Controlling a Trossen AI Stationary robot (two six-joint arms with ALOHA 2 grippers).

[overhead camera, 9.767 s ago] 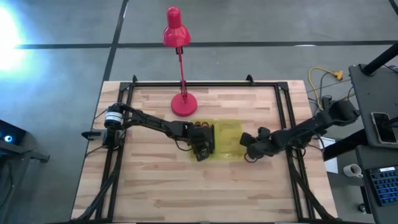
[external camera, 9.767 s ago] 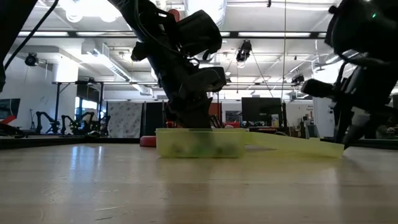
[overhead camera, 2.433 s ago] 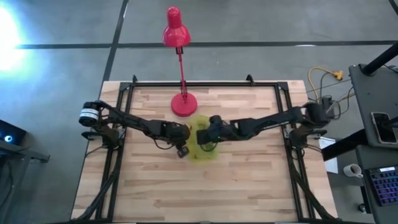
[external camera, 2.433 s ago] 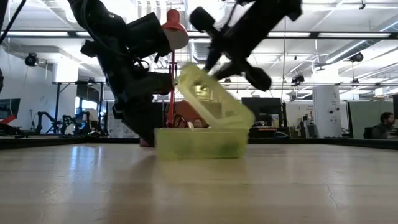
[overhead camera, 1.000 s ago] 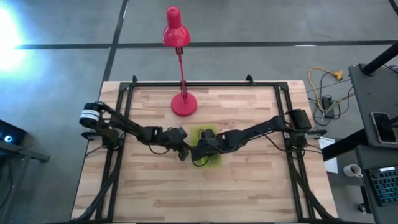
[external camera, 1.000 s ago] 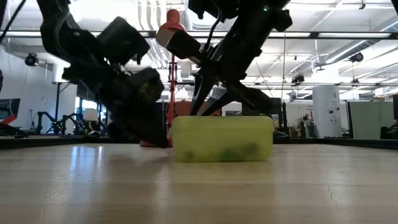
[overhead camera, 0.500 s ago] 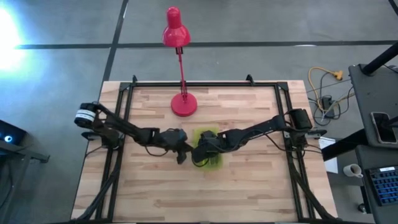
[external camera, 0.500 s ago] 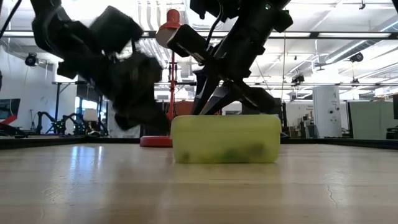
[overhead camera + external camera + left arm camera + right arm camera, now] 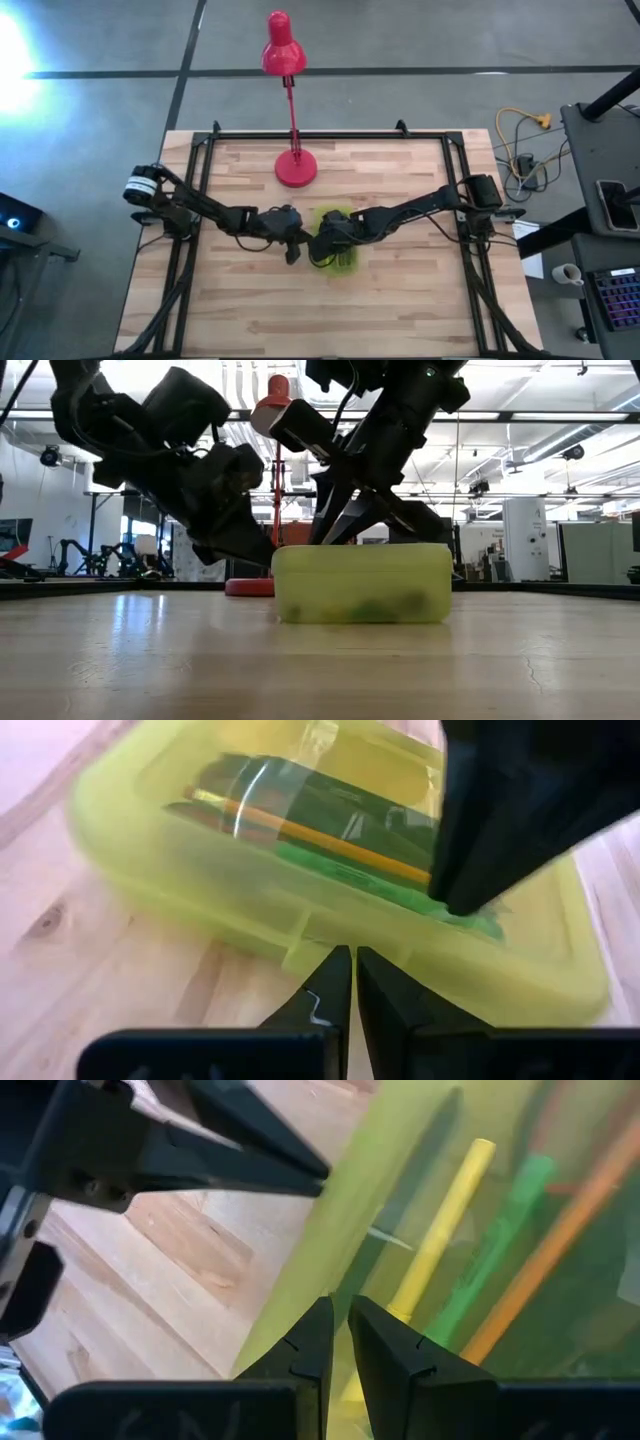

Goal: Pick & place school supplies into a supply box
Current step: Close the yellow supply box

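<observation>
Both dark arms stretch low toward the bench's middle, meeting there. The left gripper (image 9: 292,246) has its jaws pressed together; the right gripper (image 9: 322,250) likewise.

supply box (image 9: 335,243): 1 | arms: 2 | red desk lamp (image 9: 290,110): 1 | table (image 9: 400,300): 1

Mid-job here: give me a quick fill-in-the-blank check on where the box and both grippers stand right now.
1. The lid of the supply box is ____.
2. The right gripper presses on the box's ____.
3. The left gripper points its shut fingertips at the box's ____.
4. The lamp standing behind the box is ____ in colour.

Missing words: closed; lid; side; red
</observation>
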